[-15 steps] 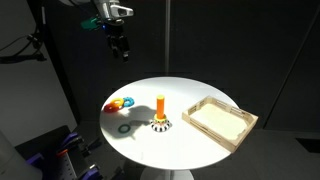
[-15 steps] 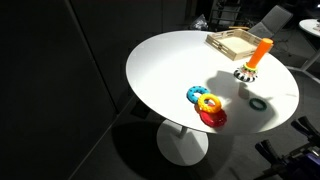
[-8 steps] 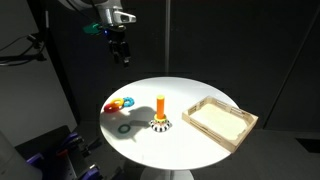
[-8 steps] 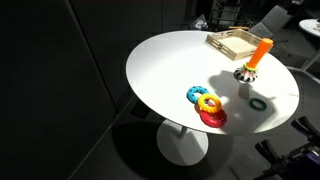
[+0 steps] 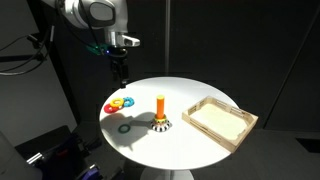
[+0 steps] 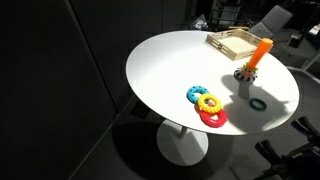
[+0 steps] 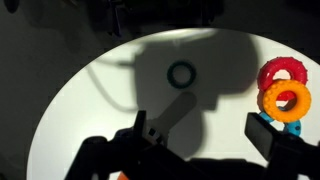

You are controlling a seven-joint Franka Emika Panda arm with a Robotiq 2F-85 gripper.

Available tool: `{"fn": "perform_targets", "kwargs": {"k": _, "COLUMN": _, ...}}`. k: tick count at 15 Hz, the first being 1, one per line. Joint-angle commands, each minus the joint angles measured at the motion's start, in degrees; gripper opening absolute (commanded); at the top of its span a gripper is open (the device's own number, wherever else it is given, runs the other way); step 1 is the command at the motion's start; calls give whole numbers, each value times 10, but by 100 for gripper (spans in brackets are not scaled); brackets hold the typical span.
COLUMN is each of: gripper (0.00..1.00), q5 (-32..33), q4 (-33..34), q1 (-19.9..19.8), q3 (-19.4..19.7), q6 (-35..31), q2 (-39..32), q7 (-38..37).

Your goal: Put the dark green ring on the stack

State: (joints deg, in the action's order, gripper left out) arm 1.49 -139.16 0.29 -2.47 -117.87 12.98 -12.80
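Observation:
The dark green ring (image 5: 124, 127) lies flat on the round white table, near its edge; it also shows in the other exterior view (image 6: 259, 103) and in the wrist view (image 7: 181, 74). The stack is an orange peg (image 5: 161, 106) on a patterned base (image 6: 244, 74), upright mid-table, with no ring on it. My gripper (image 5: 120, 68) hangs high above the rings' side of the table, open and empty. In the wrist view the gripper (image 7: 205, 132) has its jaws wide apart, with the green ring ahead of them.
A red ring (image 7: 280, 72), a yellow ring (image 7: 287, 99) and a blue ring (image 7: 285, 122) lie clustered beside the green one (image 6: 207, 105). A shallow wooden tray (image 5: 220, 120) sits on the table's other side. The surroundings are dark.
The gripper has come down and shifted slightly toward the table. The rings, peg and tray have not moved.

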Motion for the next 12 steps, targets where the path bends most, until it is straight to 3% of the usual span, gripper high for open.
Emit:
{"fn": "perform_targets", "kwargs": {"k": 1, "gripper": 100, "q5": -26, "q4": -64, "q1": -1, "q3": 11, "q6": -69, "q2": 12, "q7": 23}}
{"fn": "perform_targets", "kwargs": {"k": 7, "gripper": 100, "q5": -63, "q4": -158, "q1": 3, "q3": 15, "q6": -207, "q2": 9, "q7": 43}}
{"fn": "perform_targets", "kwargs": {"k": 12, "gripper": 100, "q5": -50, "q4": -155, "q1": -1, "q3": 7, "q6": -206, "q2": 1, "q7": 28}}
